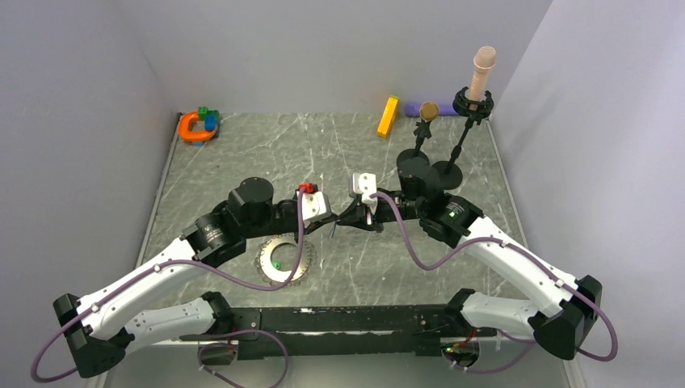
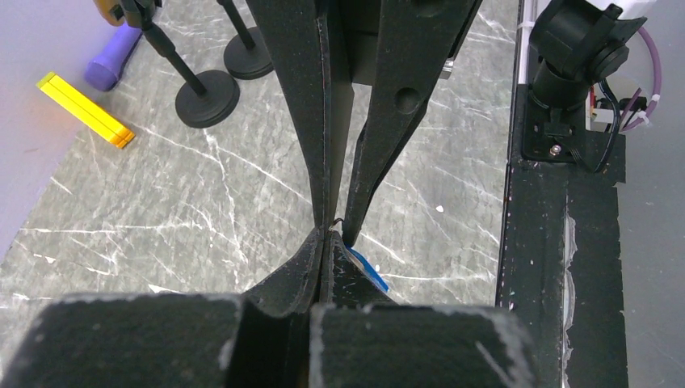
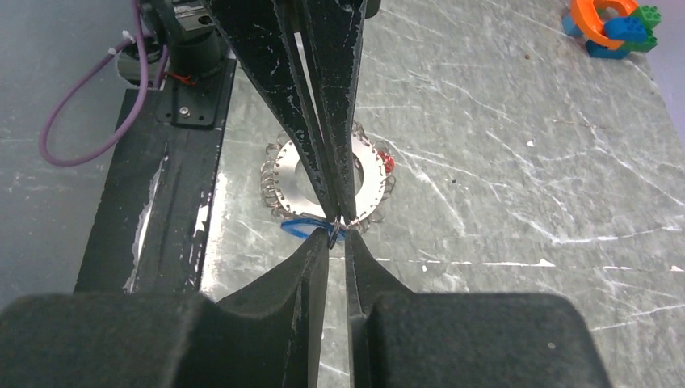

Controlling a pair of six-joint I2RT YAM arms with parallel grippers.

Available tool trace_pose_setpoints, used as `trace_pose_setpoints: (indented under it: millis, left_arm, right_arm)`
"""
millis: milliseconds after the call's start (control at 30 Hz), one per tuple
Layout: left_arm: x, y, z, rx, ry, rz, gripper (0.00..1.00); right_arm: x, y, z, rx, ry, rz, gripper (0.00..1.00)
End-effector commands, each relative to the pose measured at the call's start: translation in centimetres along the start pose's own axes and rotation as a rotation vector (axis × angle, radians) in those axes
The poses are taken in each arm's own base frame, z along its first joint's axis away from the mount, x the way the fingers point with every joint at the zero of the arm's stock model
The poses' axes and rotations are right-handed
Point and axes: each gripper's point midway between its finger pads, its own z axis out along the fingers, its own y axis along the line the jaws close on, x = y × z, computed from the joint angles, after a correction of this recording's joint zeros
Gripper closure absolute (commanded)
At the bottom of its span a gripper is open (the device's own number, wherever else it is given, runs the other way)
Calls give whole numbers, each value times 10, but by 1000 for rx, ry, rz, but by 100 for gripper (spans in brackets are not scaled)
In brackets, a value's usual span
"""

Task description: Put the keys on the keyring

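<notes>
Left pincer (image 2: 327, 239): nearest the lens in the left wrist view. Its fingers are pressed together and a blue head pokes out at their side, so it is judged to be gripping that key.
Right pincer (image 3: 335, 239): fingers drawn in to a hairline gap, tip to tip with the left pincer. It seems to nip the small dark loop (image 3: 333, 234) at the key's end, though this hold is less certain.
Blue key (image 3: 300, 228): held between the two pincers, above the tabletop (image 1: 242, 153).
Keyring (image 3: 284, 174): flat on the tabletop, with small wire rings along its toothed edge. In the overhead view it sits toward the left-arm side of the joined tips and nearer the bases. Neither pincer touches it.
Other keys: red key (image 3: 388, 163) at the keyring's rim. A green key (image 1: 275, 264) lies within the ring's outline; which part it rests on cannot be told.
Handling, key: probably very light and stiff. The plastic head is smooth and likely to twist in the grip. It is best held flat across the head, leaving the loop free.
Handling, keyring: likely thin, rigid metal. It may skate on the stone-patterned surface if pushed. Take it by the outer edge, not the face.
Risk: the loop is tiny and could slip out unnoticed.
</notes>
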Motion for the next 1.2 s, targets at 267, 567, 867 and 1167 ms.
trace_pose_setpoints:
  millis: [267,567,867,1167]
  left_arm:
    - [-8,-2,0,6,-32,4,100]
    - [-4,-1,-1,-1,-14,8,100]
    - [-2,-1,-1,-2,-4,9,100]
    - [0,-1,0,-2,7,8,100]
  right_arm:
    - [-25,-6,-2,23,-60,-20,78]
    - [-21,-7,-2,30,-45,-16,81]
    - [-22,-9,-3,41,-41,-17,79]
    - [-21,-8,-3,38,-40,-15,79]
